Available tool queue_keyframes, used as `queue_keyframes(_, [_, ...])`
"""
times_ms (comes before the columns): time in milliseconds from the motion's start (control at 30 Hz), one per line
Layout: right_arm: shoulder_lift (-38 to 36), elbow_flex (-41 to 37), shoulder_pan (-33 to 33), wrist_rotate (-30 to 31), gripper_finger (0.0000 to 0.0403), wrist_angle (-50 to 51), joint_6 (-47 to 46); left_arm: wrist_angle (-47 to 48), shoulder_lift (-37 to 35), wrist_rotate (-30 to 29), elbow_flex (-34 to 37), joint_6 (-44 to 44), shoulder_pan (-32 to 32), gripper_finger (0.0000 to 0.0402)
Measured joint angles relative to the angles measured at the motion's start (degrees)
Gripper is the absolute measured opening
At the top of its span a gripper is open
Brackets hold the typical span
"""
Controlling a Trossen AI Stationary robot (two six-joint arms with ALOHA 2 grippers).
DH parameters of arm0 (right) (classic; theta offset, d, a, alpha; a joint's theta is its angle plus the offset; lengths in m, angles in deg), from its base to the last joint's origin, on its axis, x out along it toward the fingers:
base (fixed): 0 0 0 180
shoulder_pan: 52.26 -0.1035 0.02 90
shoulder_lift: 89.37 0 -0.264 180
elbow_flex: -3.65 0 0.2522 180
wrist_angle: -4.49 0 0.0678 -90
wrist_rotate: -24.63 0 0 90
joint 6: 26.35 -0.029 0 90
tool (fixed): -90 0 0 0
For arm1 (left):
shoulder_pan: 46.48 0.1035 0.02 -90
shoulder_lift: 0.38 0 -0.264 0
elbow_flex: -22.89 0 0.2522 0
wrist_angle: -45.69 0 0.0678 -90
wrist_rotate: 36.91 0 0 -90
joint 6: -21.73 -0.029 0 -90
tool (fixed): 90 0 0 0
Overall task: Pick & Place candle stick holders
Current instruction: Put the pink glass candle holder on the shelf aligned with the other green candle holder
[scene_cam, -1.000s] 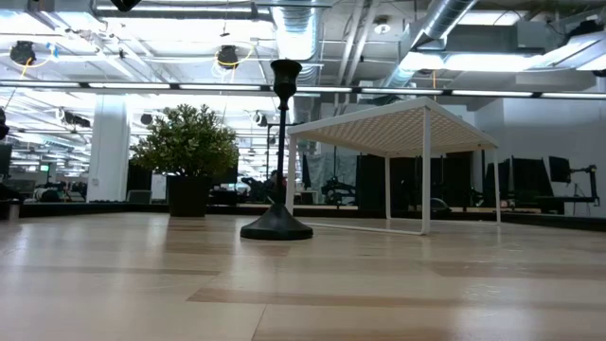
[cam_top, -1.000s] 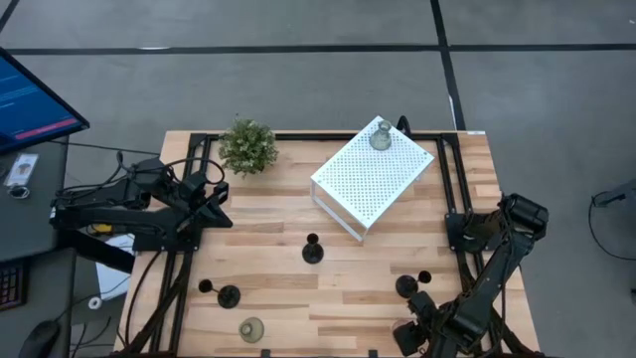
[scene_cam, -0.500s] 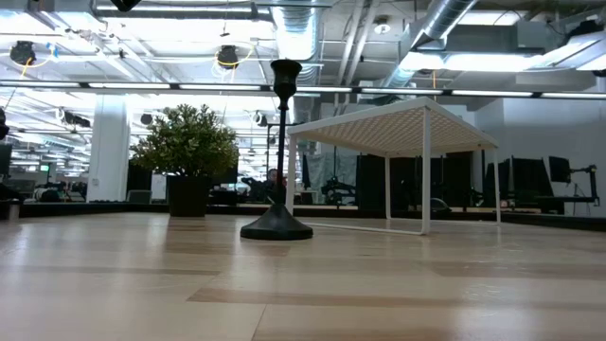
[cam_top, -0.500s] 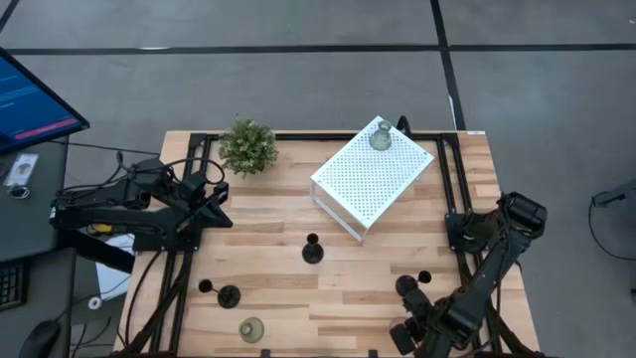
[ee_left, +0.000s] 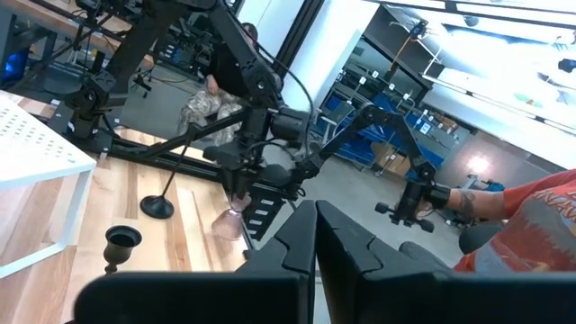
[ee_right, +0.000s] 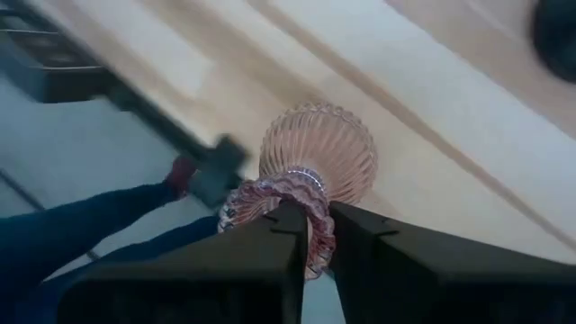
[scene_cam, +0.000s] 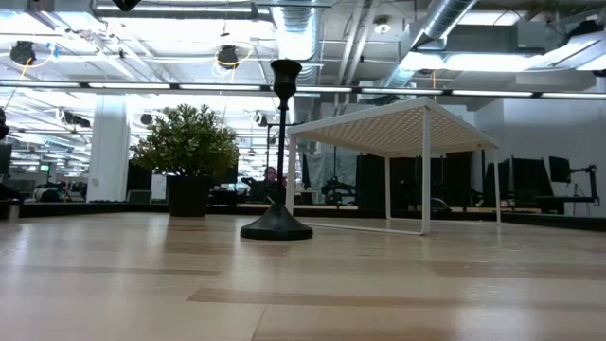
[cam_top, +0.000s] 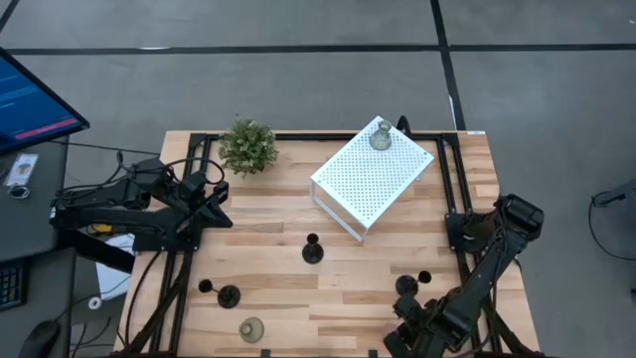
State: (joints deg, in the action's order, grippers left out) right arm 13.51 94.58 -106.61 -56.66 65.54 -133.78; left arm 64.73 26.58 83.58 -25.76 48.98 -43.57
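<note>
My right gripper [cam_top: 402,336] is at the table's near right edge, shut on a pink ribbed glass candle stick holder [ee_right: 319,153], which my gripper hides in the high view. Three black holders [cam_top: 312,249] [cam_top: 229,294] [cam_top: 405,286] stand on their round bases on the table. One greenish glass holder [cam_top: 250,329] stands near the front edge. Another [cam_top: 381,136] stands on top of the white perforated box [cam_top: 368,179]. My left gripper [ee_left: 315,216] is shut and empty, held level above the table's left side [cam_top: 214,199]. My right gripper pinches the pink holder's ruffled rim [ee_right: 310,236] between its two fingers, coming steeply from above. The bulbous body hangs below the fingers, tilted, by the table's near edge. Whether its foot is clear of the wood, I cannot tell.
A green potted plant [cam_top: 247,146] stands at the far left. The white box takes up the far right of the table. The nearest black holder stands just beyond my right gripper. A black holder stands in the middle of the table. A person [ee_left: 540,225] shows beyond it.
My right arm has shifted a little toward the table's left along the near edge, and its wrist has rolled. Everything else stands as it did.
</note>
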Motion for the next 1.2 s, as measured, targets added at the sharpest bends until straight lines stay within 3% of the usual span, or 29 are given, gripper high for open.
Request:
queue_keyframes(467, [-0.2, 10.9, 9.5, 3.5, 0.0023, 3.3, 22.8, 0.0, 0.0, 0.0, 0.0, 0.0, 0.0, 0.0009])
queue_keyframes(800, [-2.5, 24.0, 16.1, 6.6, 0.0023, 16.8, 40.1, 0.0, 0.0, 0.0, 0.0, 0.0, 0.0, 0.0009])
queue_keyframes(967, [-7.6, 26.8, 18.0, 7.0, 0.0023, 25.4, 42.5, 0.0, 0.0, 0.0, 0.0, 0.0, 0.0, 0.0009])
queue_keyframes(1200, [-17.2, 27.5, 20.0, 14.4, 0.0023, 35.2, 42.5, 0.0, 0.0, 0.0, 0.0, 0.0, 0.0, 0.0009])
